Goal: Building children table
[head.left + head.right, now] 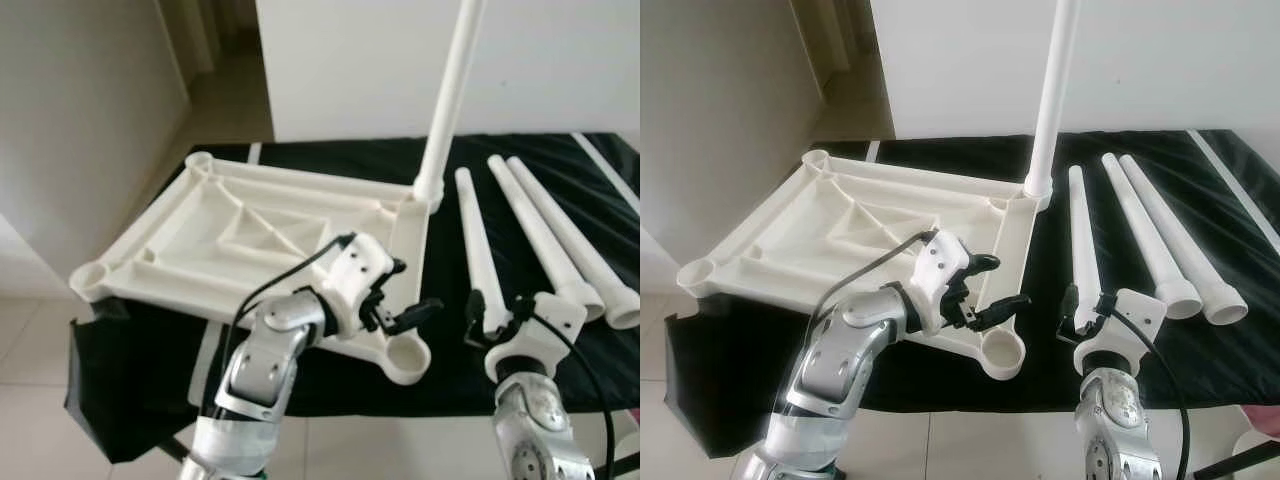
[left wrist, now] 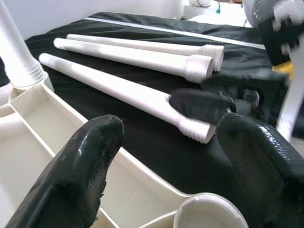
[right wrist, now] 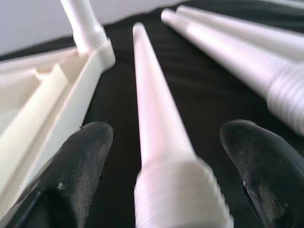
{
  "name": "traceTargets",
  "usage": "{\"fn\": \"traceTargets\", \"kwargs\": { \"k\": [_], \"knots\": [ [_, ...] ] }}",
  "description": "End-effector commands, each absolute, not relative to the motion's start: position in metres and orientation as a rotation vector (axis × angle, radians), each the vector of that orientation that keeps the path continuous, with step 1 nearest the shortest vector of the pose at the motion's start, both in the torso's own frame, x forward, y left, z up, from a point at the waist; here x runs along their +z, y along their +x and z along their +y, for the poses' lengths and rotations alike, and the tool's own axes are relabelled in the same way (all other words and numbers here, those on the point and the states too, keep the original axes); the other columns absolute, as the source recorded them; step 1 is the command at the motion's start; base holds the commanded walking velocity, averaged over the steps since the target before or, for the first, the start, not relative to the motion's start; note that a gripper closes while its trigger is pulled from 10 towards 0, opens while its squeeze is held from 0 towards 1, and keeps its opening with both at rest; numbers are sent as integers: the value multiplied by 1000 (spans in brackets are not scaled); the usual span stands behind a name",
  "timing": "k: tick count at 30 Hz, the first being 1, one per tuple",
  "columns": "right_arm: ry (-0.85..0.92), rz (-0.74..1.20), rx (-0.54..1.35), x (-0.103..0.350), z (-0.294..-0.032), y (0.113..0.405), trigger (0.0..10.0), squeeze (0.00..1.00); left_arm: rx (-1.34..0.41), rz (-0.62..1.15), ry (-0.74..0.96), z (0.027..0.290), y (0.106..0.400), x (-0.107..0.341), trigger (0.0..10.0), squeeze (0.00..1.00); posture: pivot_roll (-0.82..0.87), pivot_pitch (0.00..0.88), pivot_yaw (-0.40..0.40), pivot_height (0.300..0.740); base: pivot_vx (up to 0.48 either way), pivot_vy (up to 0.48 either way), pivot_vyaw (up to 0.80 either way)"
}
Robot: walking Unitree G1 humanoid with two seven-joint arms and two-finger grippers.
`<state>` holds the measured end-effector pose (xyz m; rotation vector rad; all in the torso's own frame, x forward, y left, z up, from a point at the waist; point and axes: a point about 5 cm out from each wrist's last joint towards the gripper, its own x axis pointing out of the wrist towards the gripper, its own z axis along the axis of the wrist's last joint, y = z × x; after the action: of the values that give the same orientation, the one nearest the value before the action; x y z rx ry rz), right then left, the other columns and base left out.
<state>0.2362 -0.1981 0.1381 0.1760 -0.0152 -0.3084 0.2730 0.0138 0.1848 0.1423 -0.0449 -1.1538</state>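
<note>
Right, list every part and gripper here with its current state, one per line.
Tabletop: upside down on the black cloth, ribs up.
Screwed-in leg: upright in the far corner socket.
Near corner socket: empty.
Nearest loose leg: lying flat, between the right gripper's fingers.
Two other loose legs: lying flat, side by side.
Left gripper: open, over the tabletop's near edge.
Right gripper: open.

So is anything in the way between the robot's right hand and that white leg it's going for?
Nothing visible is. The right gripper is open, its fingers either side of the nearest leg, which lies on the black cloth beside the tabletop.
</note>
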Motion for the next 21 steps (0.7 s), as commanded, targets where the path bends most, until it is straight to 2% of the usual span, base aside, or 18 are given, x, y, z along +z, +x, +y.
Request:
{"fn": "traceTargets", "kwargs": {
  "k": [1,3,11,12,13,18,21],
  "knots": [
    [174,-19,-297,144,-200,247,10000,0,-1140,-36,160,11,273,183,10000,0,-4,0,34,740,0,0,0],
    [198,-17,-273,149,-200,258,10000,0,-1135,-37,165,10,272,183,10000,0,5,0,27,740,0,0,0],
    [214,-22,-260,152,-201,263,10000,0,-1133,-39,165,9,272,183,10000,0,6,0,25,740,0,0,0],
    [198,-5,-281,163,-215,283,10000,0,-1140,-41,181,11,269,181,10000,0,28,0,-6,740,0,0,0],
    [184,1,-294,168,-220,290,10000,0,-1144,-42,189,11,268,180,10000,0,28,0,-6,740,0,0,0],
    [156,58,-337,173,-237,307,10000,0,-1178,-19,170,15,266,178,10000,0,30,0,-15,740,0,0,0],
    [164,71,-336,173,-238,309,10000,0,-1187,-16,160,16,265,179,10000,0,32,0,-15,740,0,0,0]
  ]
}}
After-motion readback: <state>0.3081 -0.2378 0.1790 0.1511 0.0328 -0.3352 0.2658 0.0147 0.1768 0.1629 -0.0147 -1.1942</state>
